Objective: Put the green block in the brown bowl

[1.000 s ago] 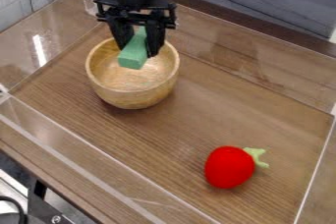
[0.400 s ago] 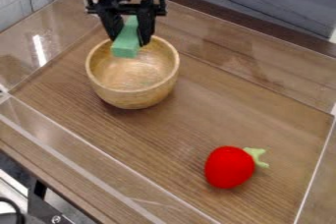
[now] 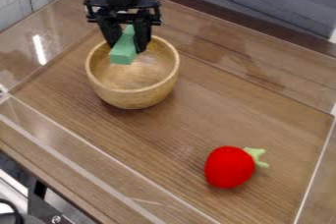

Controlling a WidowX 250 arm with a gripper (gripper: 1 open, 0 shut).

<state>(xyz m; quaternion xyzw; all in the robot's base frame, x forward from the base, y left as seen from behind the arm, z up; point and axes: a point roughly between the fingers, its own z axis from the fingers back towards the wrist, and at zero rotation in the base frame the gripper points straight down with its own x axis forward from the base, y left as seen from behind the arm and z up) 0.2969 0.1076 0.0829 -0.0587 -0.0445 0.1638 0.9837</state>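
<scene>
- A matte green block [image 3: 125,48] is clamped by the black gripper [image 3: 126,41] — held over the far inner rim of the bowl [image 3: 132,85].
- The bowl is round, thick-rimmed, grained wood.
- A glossy wood-grain tabletop [image 3: 237,100] carries a red strawberry toy [image 3: 230,167].

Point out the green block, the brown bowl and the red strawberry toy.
green block [image 3: 124,50]: camera view, its face showing between the gripper fingers.
brown bowl [image 3: 128,94]: camera view, front outer wall.
red strawberry toy [image 3: 229,167]: camera view, middle of the red body.
</scene>
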